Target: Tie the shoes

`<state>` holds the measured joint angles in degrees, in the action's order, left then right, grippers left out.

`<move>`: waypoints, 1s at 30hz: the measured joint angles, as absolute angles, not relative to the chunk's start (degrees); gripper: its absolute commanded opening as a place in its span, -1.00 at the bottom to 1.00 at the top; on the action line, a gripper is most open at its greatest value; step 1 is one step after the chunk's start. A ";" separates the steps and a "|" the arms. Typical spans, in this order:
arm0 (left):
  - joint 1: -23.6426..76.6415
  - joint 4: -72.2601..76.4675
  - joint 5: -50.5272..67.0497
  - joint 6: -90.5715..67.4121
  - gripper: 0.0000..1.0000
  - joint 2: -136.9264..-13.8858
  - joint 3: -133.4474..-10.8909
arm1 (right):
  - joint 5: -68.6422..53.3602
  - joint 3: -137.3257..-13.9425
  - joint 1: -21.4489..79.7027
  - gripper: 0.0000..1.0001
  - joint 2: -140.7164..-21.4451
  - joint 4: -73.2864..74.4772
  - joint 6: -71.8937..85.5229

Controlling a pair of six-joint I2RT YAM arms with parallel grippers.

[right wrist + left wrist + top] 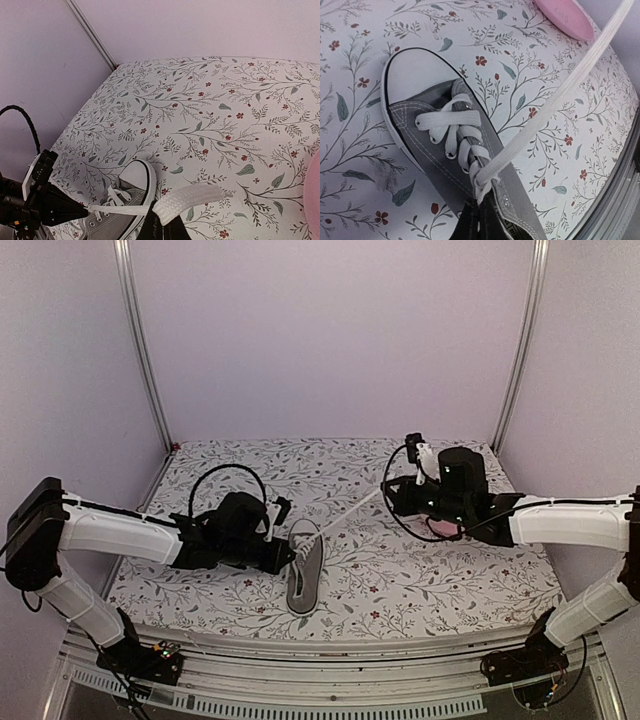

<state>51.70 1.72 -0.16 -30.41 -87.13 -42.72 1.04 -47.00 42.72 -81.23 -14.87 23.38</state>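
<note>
The grey shoe [303,580] is lying on the flowered desk [450,585], near the front edge and a little left of the middle. In the top view its white toe cap [417,75] is pointing toward the far edge.

The left gripper [289,557] is reaching in from the left and sitting right at the top of the shoe's lacing. Its fingers are pressed together, pinching the white lace [345,515] where the strands are bunching just above the last eyelets.

The right gripper [388,496] is hanging above the desk, to the right of the shoe and farther back. It is clamped on the free end of the same lace. The wrist view is showing the flat woven tip sticking out past the dark fingers.

Between the two grippers the lace is running as a straight, taut line, rising from the shoe up and to the right.

A pink plate [445,531] is lying on the desk under the right arm, well apart from the shoe. Only part of it is showing.
</note>
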 measured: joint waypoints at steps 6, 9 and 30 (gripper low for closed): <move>51.70 1.15 -1.15 -30.74 -1.00 -86.46 -42.72 | 7.20 -43.35 42.59 -0.96 -75.44 -10.66 23.31; 51.70 1.08 -1.17 -31.05 -1.00 -85.93 -42.70 | 9.69 -40.93 42.44 -0.96 -73.91 -8.29 23.35; 51.59 1.56 -1.56 -33.12 -1.00 -82.85 -39.22 | 14.52 -33.65 42.30 -0.96 -71.33 -2.55 26.26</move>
